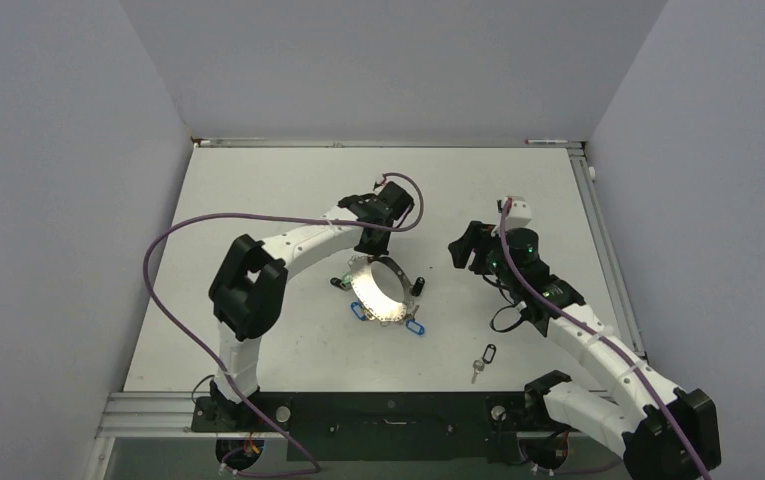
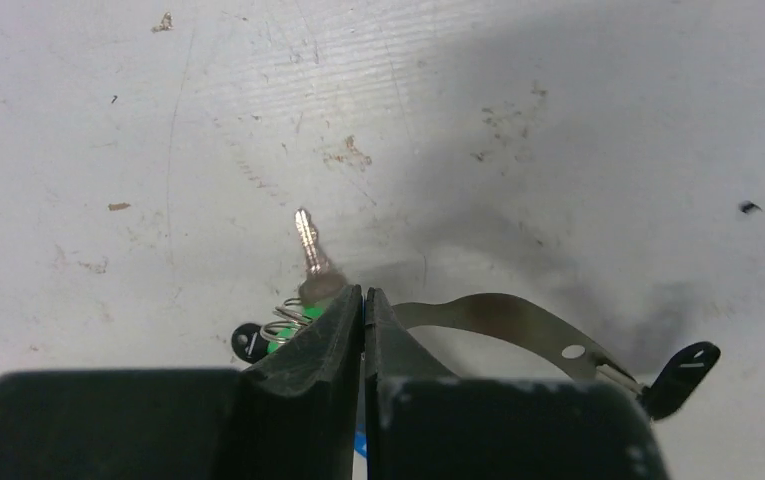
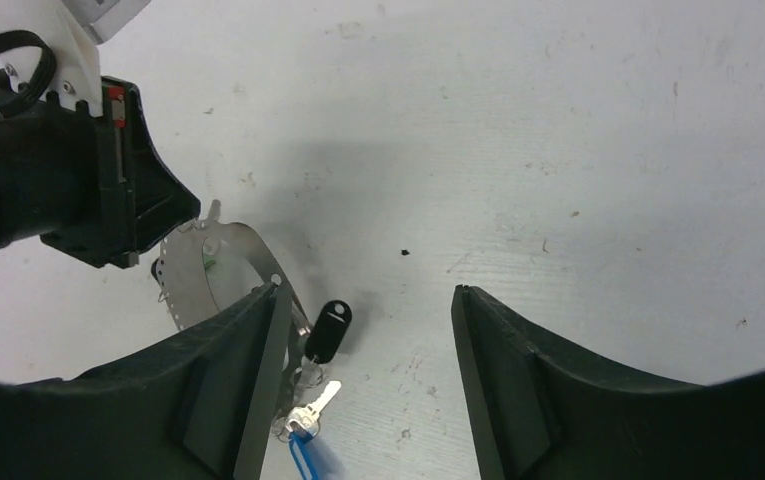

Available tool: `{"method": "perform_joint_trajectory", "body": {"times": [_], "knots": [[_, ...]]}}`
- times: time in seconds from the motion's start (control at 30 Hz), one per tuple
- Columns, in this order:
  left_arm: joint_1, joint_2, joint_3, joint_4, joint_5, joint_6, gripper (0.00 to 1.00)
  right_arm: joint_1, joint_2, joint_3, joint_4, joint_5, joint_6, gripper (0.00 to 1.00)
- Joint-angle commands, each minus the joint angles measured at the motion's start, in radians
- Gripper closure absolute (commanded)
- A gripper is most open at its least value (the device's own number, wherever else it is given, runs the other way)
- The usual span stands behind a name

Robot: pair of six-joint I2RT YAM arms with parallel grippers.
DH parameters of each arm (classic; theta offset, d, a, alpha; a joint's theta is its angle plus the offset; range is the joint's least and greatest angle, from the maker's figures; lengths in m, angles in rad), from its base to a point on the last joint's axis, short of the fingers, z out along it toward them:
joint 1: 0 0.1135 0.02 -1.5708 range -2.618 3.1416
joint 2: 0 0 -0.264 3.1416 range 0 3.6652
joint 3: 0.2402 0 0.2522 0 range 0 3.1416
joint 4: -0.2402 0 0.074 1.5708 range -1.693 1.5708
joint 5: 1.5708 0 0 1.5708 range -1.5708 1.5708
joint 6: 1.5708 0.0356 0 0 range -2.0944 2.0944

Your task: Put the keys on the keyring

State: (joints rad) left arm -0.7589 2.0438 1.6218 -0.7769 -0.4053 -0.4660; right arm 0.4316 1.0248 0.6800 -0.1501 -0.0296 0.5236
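1. At mid-table, we are logging the left gripper [image 2: 363, 295] pinching the keyring [image 2: 498, 308] at its far rim, jaws fully together. The ring is sitting tilted up, with several keys [image 1: 363, 312] hanging around it.
2. We are seeing the right gripper [image 3: 367, 292] hovering just right of the ring, jaws wide, holding nothing.
3. One loose key [image 1: 485, 355], black-tagged, is lying nearer the arm bases, well apart from the ring.
4. We are judging this step as steadying the ring: the pinch is needing firmness, so the ring is not twisting while a key goes on.
5. We are advising a low, slow pickup of the loose key, right arm, by its tag.
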Motion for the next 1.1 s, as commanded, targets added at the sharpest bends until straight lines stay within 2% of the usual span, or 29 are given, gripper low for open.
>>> {"method": "perform_joint_trajectory", "body": {"times": [0.0, 0.13, 0.3, 0.53, 0.7, 0.8, 0.93, 1.07], "knots": [[0.001, -0.213, -0.048, 0.102, 0.108, 0.089, 1.0, -0.002, -0.157, -0.089, 0.232, -0.055, -0.083, 0.39], [0.014, -0.335, -0.114, 0.146, 0.186, 0.13, 1.0, -0.002, -0.23, -0.134, 0.324, -0.086, -0.112, 0.4], [0.023, -0.469, -0.163, 0.171, 0.273, 0.176, 1.0, 0.0, -0.247, -0.151, 0.429, -0.223, -0.129, 0.42], [0.022, -0.65, -0.216, 0.171, 0.405, 0.276, 1.0, 0.005, -0.205, -0.127, 0.577, -0.511, -0.151, 0.42], [0.02, -0.794, -0.28, 0.161, 0.511, 0.34, 1.0, 0.018, -0.153, -0.156, 0.804, -0.77, -0.106, 0.45], [0.02, -0.88, -0.331, 0.178, 0.594, 0.363, 1.0, 0.043, -0.108, -0.173, 0.956, -0.883, -0.056, 0.51], [0.021, -0.984, -0.41, 0.226, 0.724, 0.377, 1.0, 0.147, -0.047, -0.135, 0.973, -0.972, -0.087, 0.52], [0.024, -1.071, -0.48, 0.283, 0.818, 0.372, 1.0, 0.279, 0.01, -0.057, 0.861, -0.981, -0.201, 0.56]]}}
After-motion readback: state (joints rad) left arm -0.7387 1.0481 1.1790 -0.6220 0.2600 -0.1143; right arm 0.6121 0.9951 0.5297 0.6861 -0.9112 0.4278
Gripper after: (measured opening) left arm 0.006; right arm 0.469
